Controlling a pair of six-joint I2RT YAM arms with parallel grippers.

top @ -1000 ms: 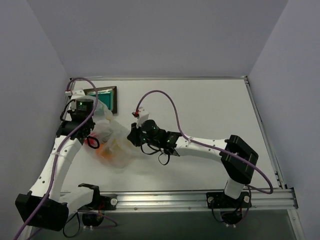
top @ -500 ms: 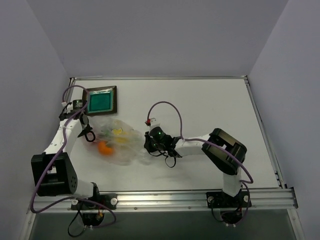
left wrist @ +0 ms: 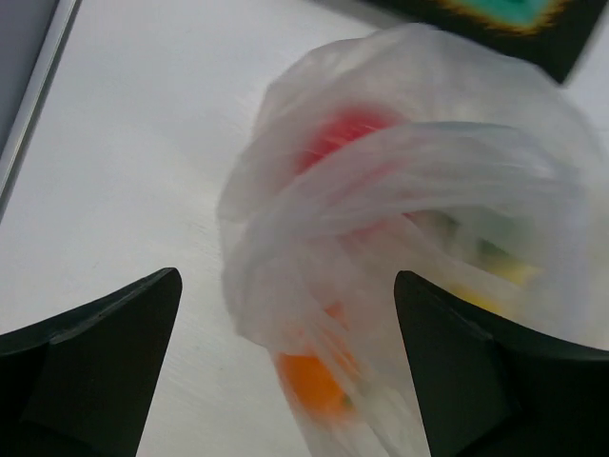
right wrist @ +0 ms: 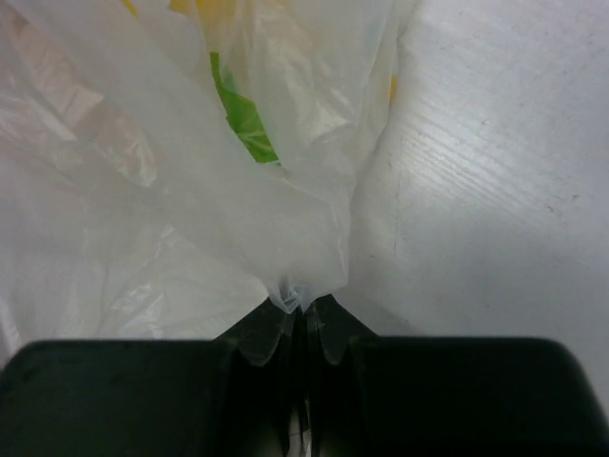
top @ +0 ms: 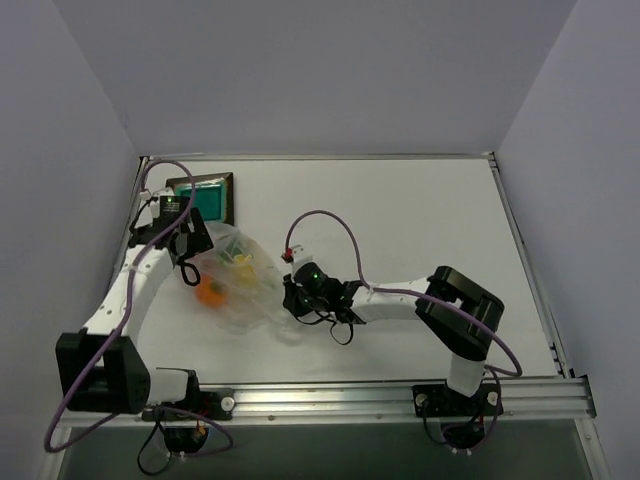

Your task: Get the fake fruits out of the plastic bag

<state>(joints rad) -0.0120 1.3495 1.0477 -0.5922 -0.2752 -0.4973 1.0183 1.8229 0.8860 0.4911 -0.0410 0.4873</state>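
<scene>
Tray (top: 228, 200) just beyond plastic bag (top: 240, 290)

The left arm (top: 130, 290) runs along the left edge toward the far-left corner, and its wrist folds back toward the near edge. The left gripper (left wrist: 287, 279) stands wide open. The right arm (top: 400, 300) rises from the near edge, bends at the elbow and lies low, reaching to the left. The right gripper (right wrist: 304, 319) has its fingers pressed together on a fold of the bag (right wrist: 190, 190).
</scene>
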